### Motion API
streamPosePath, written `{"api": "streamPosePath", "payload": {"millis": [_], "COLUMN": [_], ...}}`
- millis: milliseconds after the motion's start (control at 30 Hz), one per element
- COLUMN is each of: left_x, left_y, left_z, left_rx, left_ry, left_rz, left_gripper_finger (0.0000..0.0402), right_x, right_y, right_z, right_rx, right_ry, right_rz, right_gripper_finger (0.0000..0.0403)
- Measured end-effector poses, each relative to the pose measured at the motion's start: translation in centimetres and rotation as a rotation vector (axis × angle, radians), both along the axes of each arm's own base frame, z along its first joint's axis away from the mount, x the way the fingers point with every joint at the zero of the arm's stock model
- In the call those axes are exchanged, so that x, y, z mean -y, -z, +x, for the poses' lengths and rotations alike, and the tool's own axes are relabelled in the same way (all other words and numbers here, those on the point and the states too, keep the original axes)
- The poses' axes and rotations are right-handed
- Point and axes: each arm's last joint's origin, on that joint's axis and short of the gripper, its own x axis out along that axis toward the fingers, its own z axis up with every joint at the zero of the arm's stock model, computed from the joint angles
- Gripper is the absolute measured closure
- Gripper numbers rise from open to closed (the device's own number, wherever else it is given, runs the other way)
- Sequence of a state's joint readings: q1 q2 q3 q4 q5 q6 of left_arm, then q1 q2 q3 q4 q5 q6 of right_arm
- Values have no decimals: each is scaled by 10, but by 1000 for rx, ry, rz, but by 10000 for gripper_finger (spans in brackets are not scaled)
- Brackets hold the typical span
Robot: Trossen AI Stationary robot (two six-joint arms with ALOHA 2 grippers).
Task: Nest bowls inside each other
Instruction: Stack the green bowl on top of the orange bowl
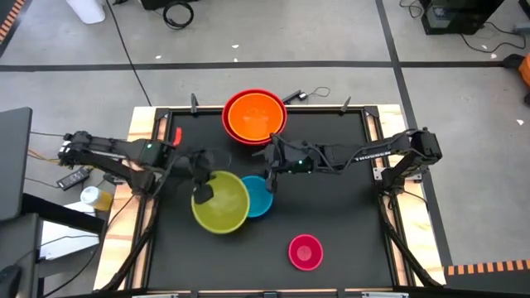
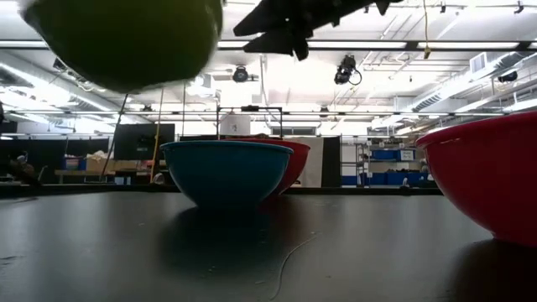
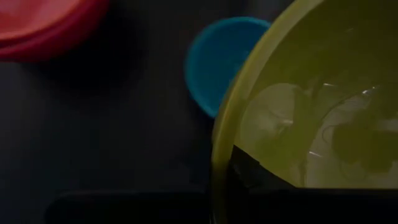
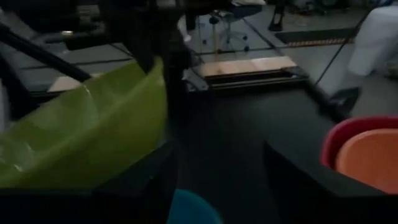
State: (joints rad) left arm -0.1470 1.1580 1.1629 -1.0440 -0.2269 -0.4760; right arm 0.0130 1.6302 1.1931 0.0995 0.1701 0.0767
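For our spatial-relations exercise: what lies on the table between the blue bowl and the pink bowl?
Nothing: in the high view, only bare black table separates the blue bowl from the pink bowl.

Blue bowl [image 1: 258, 197] — under raised yellow-green bowl [image 1: 222, 201]
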Motion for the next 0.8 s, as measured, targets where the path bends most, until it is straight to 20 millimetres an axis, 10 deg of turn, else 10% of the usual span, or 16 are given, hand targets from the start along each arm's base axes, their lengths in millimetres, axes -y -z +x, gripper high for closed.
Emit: {"api": "streamPosePath", "payload": {"millis": [300,800], "left_x": [-38,-45], "left_y": [24,27], "left_z": [34,68], "left_rx": [-110,39], "left_ry": [-65,-47], "left_rz": [261,360], "left_gripper_finger": [382,382], "right_x": [21,37], "right_y": [-16,-5], "right_z": [2,-4], "right_rx": [-36,-180], "right_ry": [49,112], "right_rz": [-117,-162], "right_gripper_finger": [126,150]}}
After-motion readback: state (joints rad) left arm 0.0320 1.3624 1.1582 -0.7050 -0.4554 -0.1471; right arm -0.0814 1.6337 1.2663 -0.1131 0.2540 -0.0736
